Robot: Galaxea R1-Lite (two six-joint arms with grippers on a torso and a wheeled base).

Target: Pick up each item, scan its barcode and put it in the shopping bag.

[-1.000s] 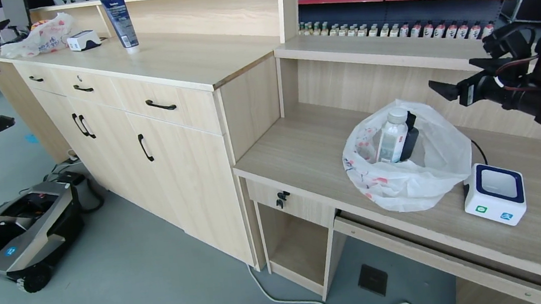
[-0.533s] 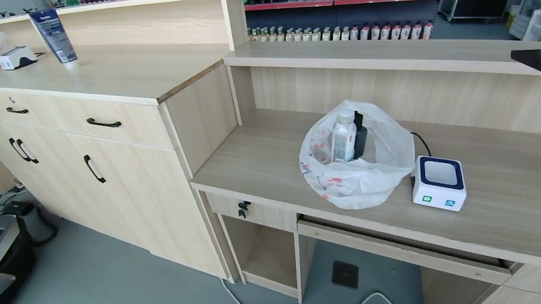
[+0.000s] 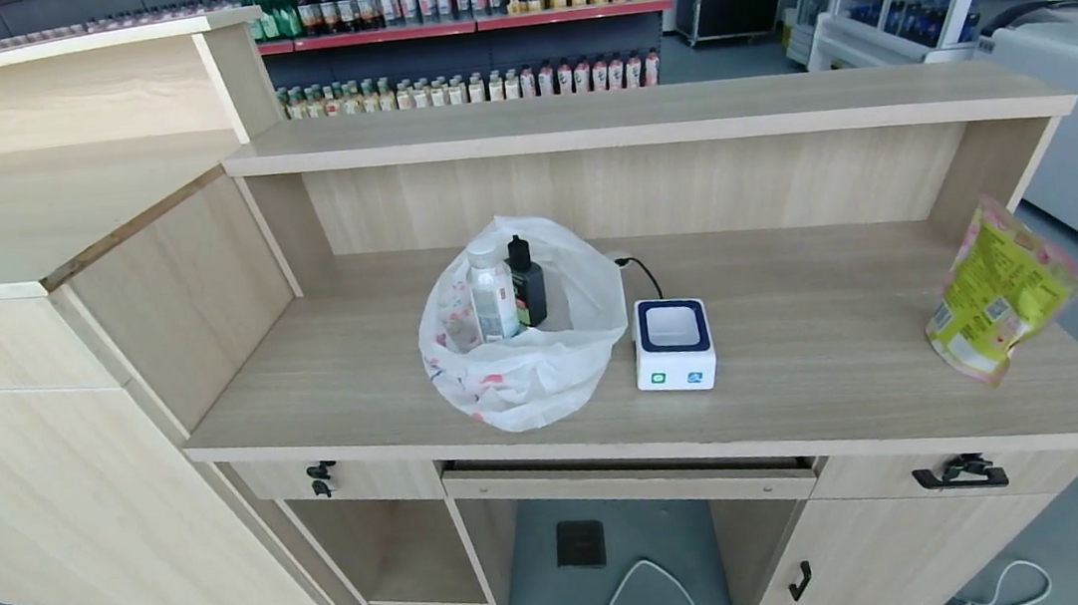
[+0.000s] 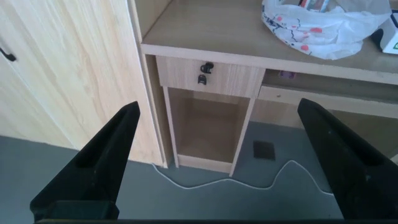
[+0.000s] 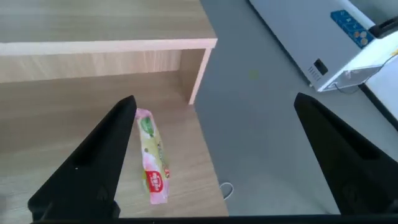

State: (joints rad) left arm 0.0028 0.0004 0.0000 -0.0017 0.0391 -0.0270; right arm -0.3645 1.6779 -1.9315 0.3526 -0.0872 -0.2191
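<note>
You can't see the lower halves of the clear bottle [image 3: 492, 297] and the dark bottle [image 3: 526, 284], because the walls of the shopping bag [image 3: 527, 374] cover them. The scanner [image 3: 672, 344] just beside the bag has a cable [image 3: 644, 276] whose far end is lost behind the bag's rim. In your left wrist view the frame edge cuts the bag [image 4: 323, 28] across its mouth and leaves only a corner of the scanner [image 4: 392, 42]. The pouch [image 3: 999, 294], well apart from the bag beyond the scanner, carries print too small to read. The shelf bottles [image 3: 476, 84] far behind the bag are too small to tell apart.
</note>
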